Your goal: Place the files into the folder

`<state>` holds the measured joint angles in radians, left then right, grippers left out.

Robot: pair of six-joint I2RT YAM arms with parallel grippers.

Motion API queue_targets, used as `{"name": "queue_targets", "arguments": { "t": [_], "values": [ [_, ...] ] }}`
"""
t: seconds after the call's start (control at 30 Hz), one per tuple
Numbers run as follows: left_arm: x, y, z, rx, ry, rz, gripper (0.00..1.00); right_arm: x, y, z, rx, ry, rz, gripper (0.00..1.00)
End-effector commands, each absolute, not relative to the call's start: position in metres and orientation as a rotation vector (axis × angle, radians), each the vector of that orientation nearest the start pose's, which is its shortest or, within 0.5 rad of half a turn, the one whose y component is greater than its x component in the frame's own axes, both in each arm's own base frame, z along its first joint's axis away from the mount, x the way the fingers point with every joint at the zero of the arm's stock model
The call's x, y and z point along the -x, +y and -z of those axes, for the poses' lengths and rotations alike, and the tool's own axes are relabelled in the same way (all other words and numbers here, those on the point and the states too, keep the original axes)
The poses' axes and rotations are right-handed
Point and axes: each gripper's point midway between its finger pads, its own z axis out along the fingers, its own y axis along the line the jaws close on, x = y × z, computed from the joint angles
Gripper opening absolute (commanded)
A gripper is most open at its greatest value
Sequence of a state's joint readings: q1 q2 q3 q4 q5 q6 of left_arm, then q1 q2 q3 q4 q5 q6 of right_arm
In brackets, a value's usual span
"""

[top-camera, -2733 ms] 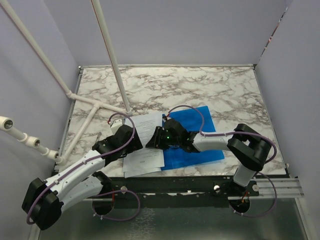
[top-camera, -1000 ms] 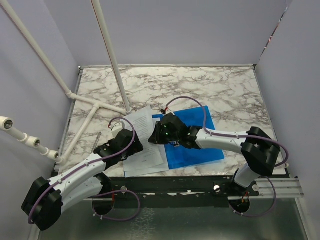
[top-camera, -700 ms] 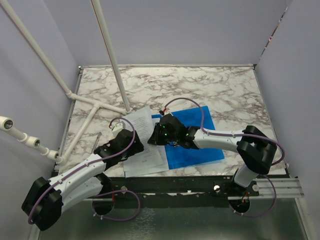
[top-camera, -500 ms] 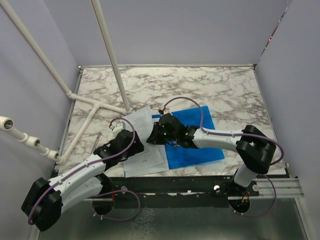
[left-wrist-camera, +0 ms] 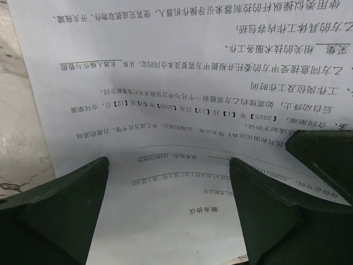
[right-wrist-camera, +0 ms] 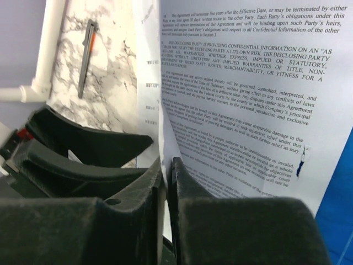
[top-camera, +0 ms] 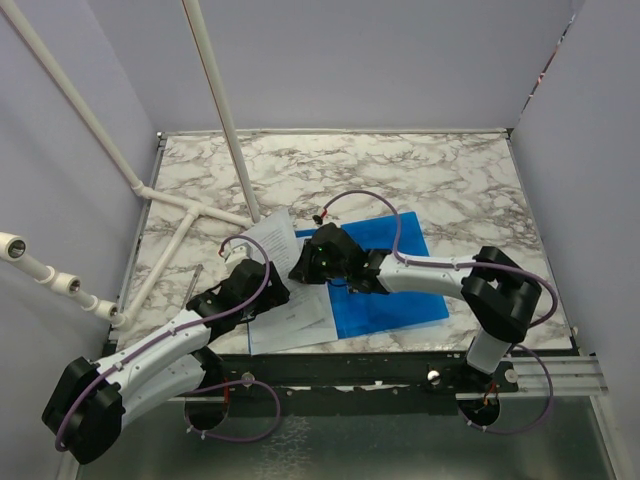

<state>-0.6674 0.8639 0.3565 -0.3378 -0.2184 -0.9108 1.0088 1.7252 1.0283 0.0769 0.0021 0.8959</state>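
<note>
Fingers of right gripper (right-wrist-camera: 165,171) pinch thin white printed paper sheets (right-wrist-camera: 237,99), which its wrist view shows. Left gripper (left-wrist-camera: 168,187) gapes wide, empty.

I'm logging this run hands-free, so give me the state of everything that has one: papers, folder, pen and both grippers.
Left gripper: open, fingers either side of the other sheets.
Right gripper: shut on the lifted sheet's edge.
Lifted sheet: pinched, raised and curling.
Other sheets: lying on the left half of the folder.
Folder: flat on the table, looks open.
Pen: lying loose on the table.
</note>
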Motion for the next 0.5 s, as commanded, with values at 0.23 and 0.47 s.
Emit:
{"name": "queue_targets", "arguments": {
  "t": [0.23,0.47],
  "values": [
    [-0.193,-0.152,-0.055,0.368,2.381,0.545,0.97,-0.237,0.414,-0.114,0.138,2.307,-0.951,0.0],
    [-0.204,-0.155,-0.091,0.349,2.317,0.564,0.99,-0.232,0.387,-0.142,0.156,2.251,-0.913,0.0]
  ]
}}
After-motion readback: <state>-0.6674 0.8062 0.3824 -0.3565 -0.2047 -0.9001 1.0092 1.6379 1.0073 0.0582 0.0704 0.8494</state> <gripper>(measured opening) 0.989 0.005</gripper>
